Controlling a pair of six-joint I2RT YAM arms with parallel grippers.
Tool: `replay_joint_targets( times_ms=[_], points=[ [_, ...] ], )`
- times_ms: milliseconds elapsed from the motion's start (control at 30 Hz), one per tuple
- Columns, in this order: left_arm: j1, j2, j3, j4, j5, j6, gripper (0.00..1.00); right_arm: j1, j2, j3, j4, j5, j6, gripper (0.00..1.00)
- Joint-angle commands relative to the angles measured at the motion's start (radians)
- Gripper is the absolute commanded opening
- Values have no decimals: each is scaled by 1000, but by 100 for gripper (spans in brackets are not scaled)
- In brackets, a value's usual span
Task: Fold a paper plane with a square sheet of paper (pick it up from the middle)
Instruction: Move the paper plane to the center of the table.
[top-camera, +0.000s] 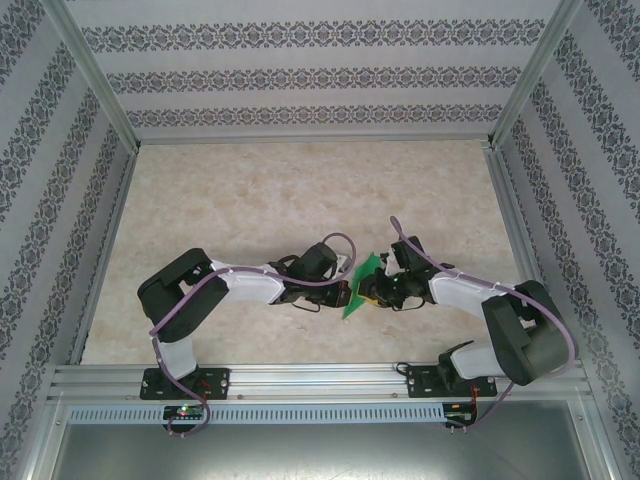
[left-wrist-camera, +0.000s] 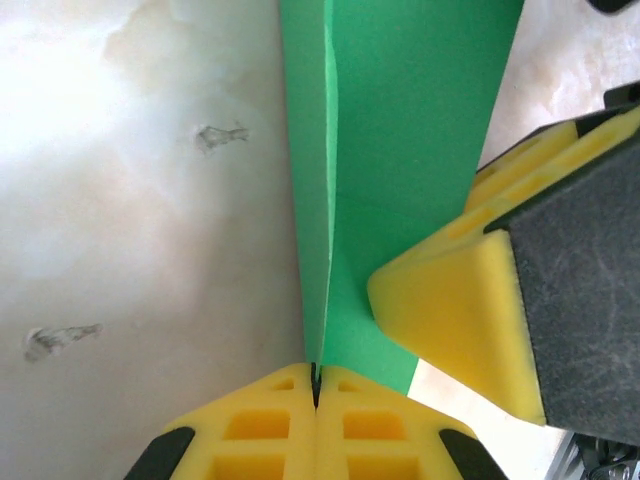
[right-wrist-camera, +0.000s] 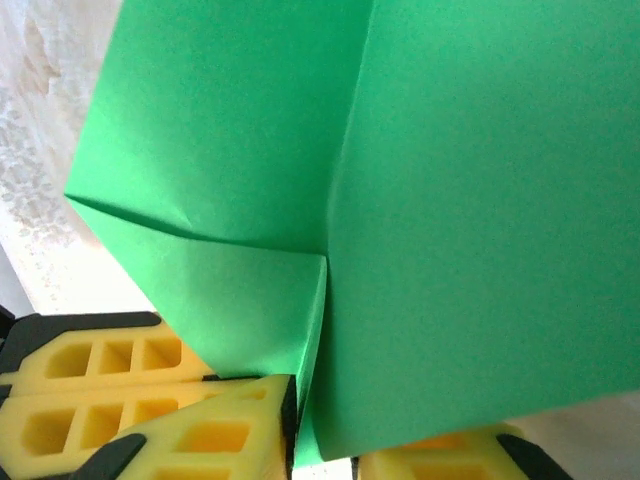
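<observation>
The square sheet of paper, creased lengthwise, is held on edge above the bench, pinched in the closed jaws of the left gripper, while the facing right gripper is partly open.

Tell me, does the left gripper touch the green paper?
Touching. In the left wrist view, the left gripper is shut, and the green paper has its folded edge pinched between the fingers.
</observation>
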Motion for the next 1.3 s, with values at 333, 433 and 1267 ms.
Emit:
replay_joint_targets(
  times_ms=[333,433,1267],
  points=[
    [24,-45,-39,117,49,-67,3,53,33,52,-15,46,-9,13],
    [28,-60,-54,115,36,-64,3,54,22,69,-62,65,-35,10],
    [169,-459,-258,-174,-56,-11,42,310,372,663,-633,407,-331,6]
  ],
)
